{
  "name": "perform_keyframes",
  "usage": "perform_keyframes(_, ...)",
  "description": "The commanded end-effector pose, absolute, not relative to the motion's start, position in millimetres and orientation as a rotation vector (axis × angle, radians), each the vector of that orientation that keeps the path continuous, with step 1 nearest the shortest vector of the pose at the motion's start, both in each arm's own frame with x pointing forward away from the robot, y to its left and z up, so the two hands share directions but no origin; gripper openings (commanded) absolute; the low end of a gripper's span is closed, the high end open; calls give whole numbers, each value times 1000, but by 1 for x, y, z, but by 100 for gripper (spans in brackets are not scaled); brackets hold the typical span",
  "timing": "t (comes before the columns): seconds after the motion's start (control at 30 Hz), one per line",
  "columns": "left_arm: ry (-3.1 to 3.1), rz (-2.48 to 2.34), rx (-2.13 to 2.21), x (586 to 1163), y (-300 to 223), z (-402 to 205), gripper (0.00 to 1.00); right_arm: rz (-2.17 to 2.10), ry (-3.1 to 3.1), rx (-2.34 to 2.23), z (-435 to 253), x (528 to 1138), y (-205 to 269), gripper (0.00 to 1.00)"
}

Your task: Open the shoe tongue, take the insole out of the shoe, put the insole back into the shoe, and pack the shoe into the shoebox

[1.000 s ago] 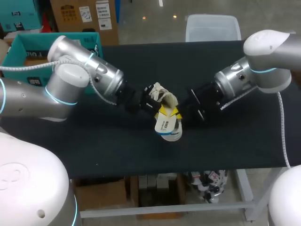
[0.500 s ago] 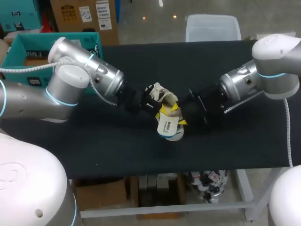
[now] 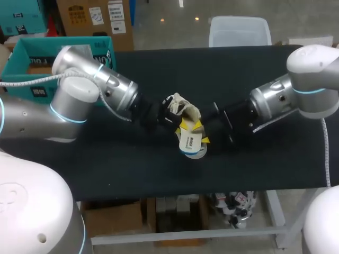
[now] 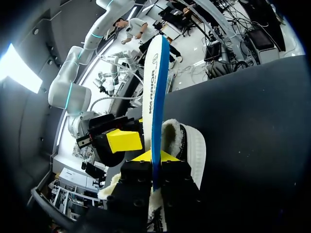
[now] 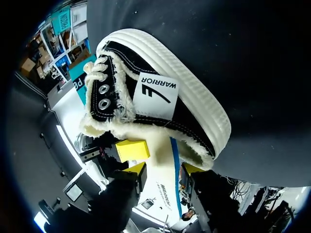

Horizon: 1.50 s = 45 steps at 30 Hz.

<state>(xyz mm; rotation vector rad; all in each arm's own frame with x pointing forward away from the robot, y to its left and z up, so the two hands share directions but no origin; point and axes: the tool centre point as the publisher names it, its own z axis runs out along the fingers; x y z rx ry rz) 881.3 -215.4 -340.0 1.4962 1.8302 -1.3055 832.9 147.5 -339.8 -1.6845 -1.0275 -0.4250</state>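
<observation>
A black shoe [image 3: 183, 106] with a white sole and fleece lining [image 5: 194, 104] is held above the black table [image 3: 106, 164], near its middle. A white insole [image 3: 189, 142] with a blue edge sticks out of the shoe towards the table's front. My left gripper [image 3: 170, 119] is at the shoe's opening, shut on the insole's end [image 4: 153, 87]. My right gripper [image 3: 202, 132] stands open, its yellow tips on either side of the insole [image 5: 166, 194] with a gap to it. A teal box [image 3: 21, 58] sits at the back left.
Black table surface [image 3: 254, 174] lies bare in front of and behind the shoe. Both arms meet at the middle, the left forearm [image 3: 95, 87] crossing the table's left half, the right forearm [image 3: 275, 100] its right half.
My right gripper was shut on the insole and has opened, and its arm has drawn back a little to the right. The insole has tipped slightly. The left arm holds its place.
</observation>
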Motion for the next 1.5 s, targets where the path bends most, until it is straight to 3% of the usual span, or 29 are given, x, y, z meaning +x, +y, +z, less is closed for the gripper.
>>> perform_keyframes(0.03, 1828, -1306, 1486, 879, -217, -344, 0, -418, -1025, -1649, -346, 838, 147, 46)
perform_keyframes(0.07, 1831, -1307, 1486, 879, -217, -345, 0, -423, -1026, -1644, -346, 838, 148, 40)
perform_keyframes(0.17, 1833, -1311, 1485, 879, -218, -346, 0, -442, -1025, -1627, -344, 838, 148, 0)
perform_keyframes(0.4, 1831, -1322, 1491, 873, -216, -342, 0, -457, -1037, -1621, -341, 839, 147, 0)
perform_keyframes(0.47, 1825, -1316, 1498, 870, -214, -337, 24, -457, -1042, -1629, -340, 839, 146, 0)
perform_keyframes(0.6, 1821, -1300, 1517, 862, -212, -330, 34, -459, -1058, -1645, -338, 840, 147, 0)
perform_keyframes(0.83, 1828, -1294, 1525, 854, -210, -329, 19, -461, -1069, -1657, -338, 843, 147, 0)
perform_keyframes(0.9, 1834, -1295, 1528, 853, -212, -331, 0, -458, -1072, -1658, -339, 844, 147, 0)
perform_keyframes(1.5, 1870, -1201, 1539, 886, -219, -337, 0, -400, -1172, -1675, -345, 866, 155, 0)
